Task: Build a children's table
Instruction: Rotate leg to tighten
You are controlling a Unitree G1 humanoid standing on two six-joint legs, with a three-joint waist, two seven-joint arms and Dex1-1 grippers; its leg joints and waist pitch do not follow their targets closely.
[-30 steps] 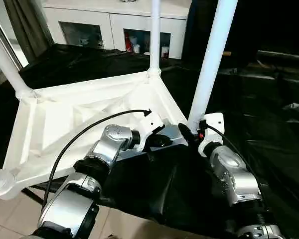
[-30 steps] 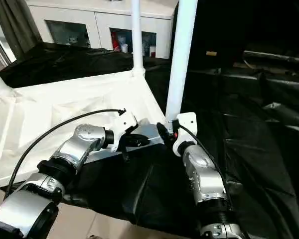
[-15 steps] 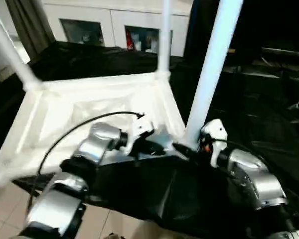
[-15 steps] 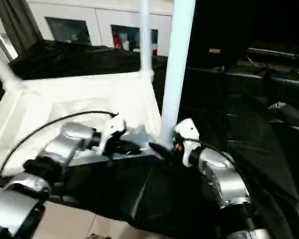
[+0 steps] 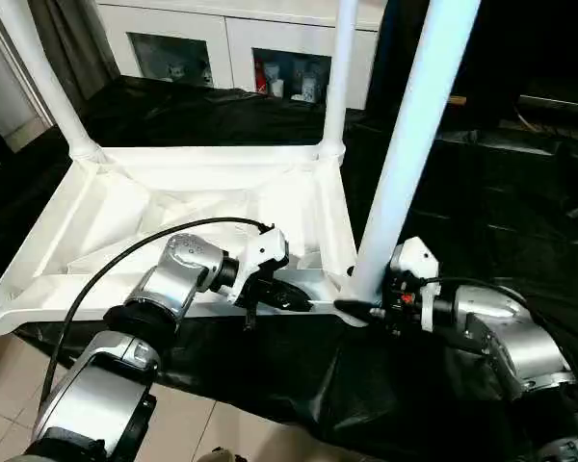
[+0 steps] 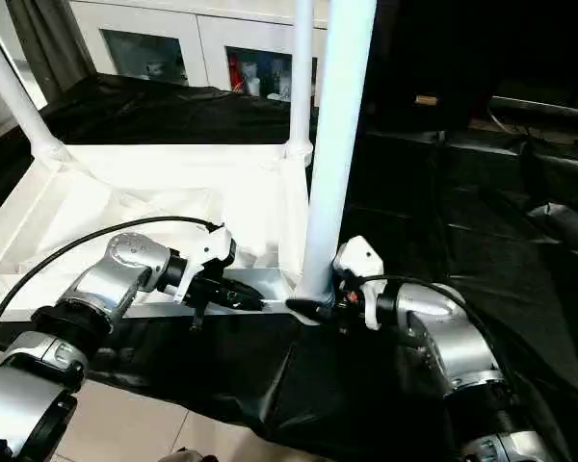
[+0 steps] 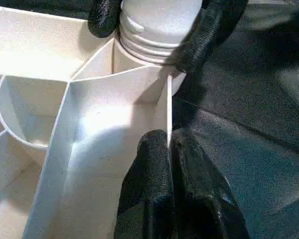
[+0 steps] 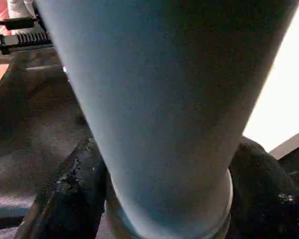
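Left wrist view: left gripper pinches the white ribbed plastic tabletop's rim wall. Right gripper clamps the nearest tapered white tube leg at its base.

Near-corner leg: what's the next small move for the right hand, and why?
Probably keep twisting the near leg down into its corner socket. The right hand clamps the leg's base, threads still show above the socket, and the left hand pinches the tabletop's rim to brace it.
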